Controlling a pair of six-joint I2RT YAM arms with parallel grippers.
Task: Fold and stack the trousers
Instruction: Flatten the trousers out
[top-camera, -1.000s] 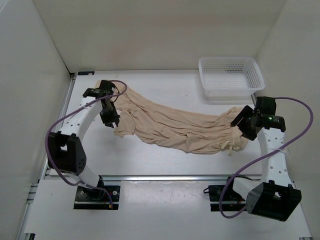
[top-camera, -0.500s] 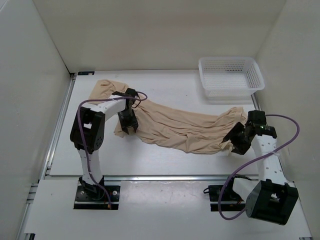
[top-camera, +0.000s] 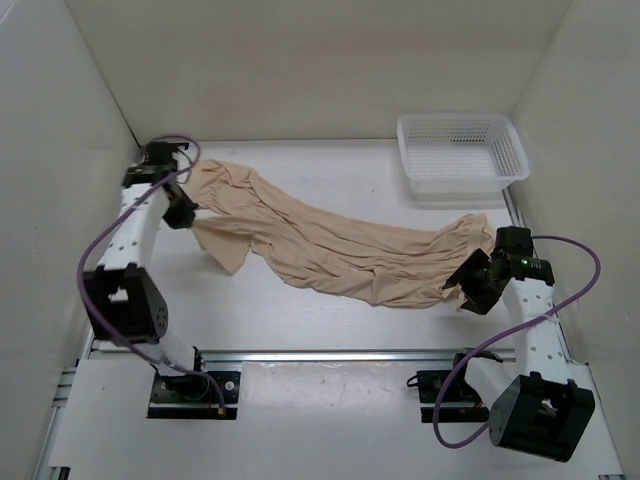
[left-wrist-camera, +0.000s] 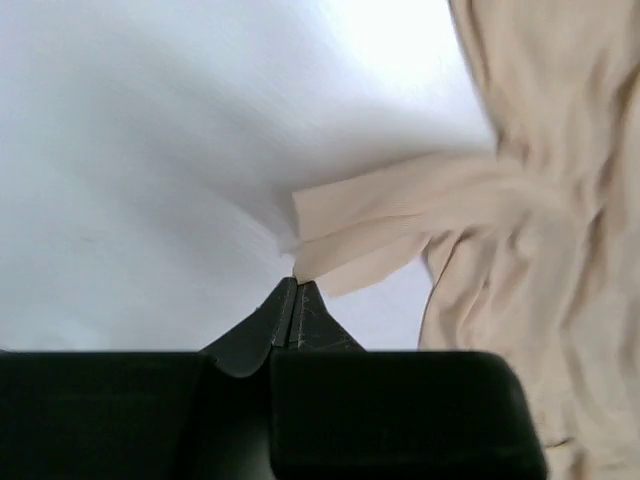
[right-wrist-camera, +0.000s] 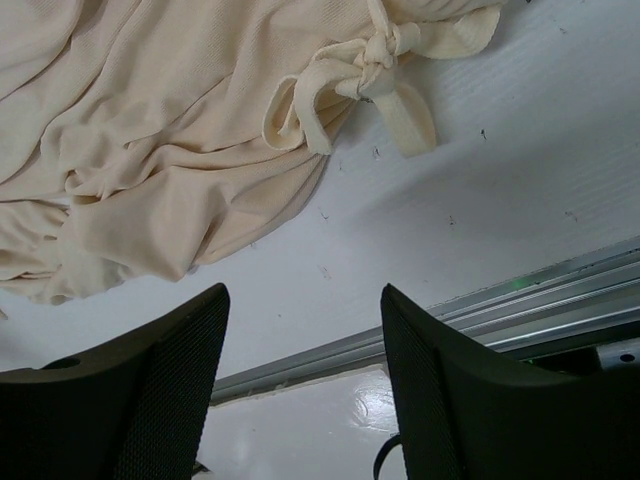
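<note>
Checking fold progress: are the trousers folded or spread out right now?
Spread out, not folded. The trousers lie as one long wrinkled strip across the table, both ends far apart, no neat fold visible.

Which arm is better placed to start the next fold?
Left: the left gripper is shut at a corner of the trousers, apparently pinching it; the right gripper hangs open, holding nothing.

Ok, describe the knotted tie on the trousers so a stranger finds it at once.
On the white table, the beige trousers lie stretched from left to right. Follow them to the end by the right gripper. There the knotted tie, a flat cloth band, pokes out onto the table: the only knotted strip among loose folds.
</note>
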